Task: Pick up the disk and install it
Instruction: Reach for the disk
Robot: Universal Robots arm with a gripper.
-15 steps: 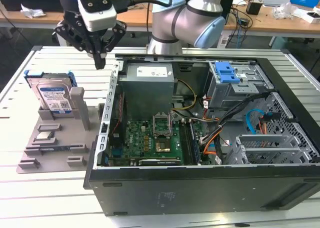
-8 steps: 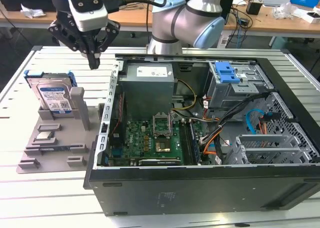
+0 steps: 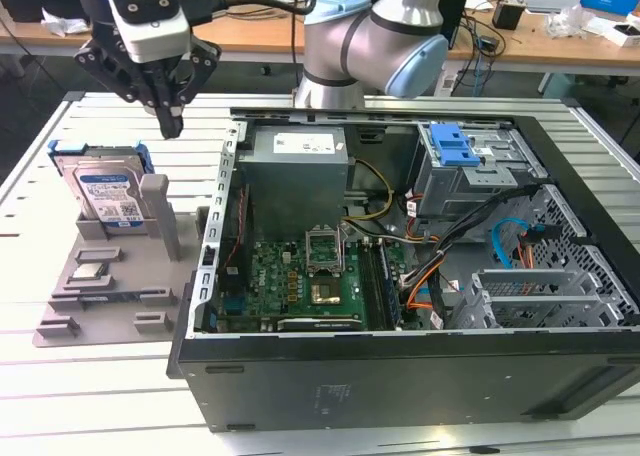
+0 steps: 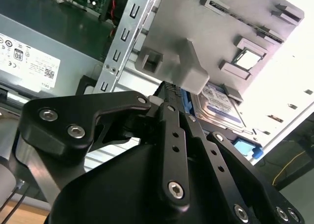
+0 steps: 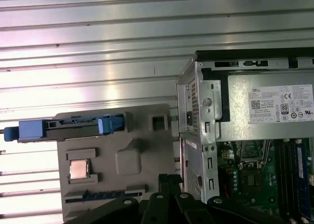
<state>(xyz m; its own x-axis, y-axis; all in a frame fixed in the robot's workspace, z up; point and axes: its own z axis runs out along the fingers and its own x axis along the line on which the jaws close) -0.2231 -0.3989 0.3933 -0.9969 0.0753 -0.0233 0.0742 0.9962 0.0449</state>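
Here, the approach step is shown: the gripper (image 3: 172,126), fingers closed on nothing, is held above the grey holder (image 3: 165,221), just beside the disk (image 3: 108,191), which is stood upright outside the computer case (image 3: 400,376). For a grasp, parted fingers aligned over the disk's upper edge are judged necessary.

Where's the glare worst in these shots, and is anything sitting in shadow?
First wrist view: the ribbed metal table glares in white bands near the disk. Second wrist view: the table past the grey holder is washed out white, and the hand looks dark against it. Exterior view: even light, with the computer case dim inside.
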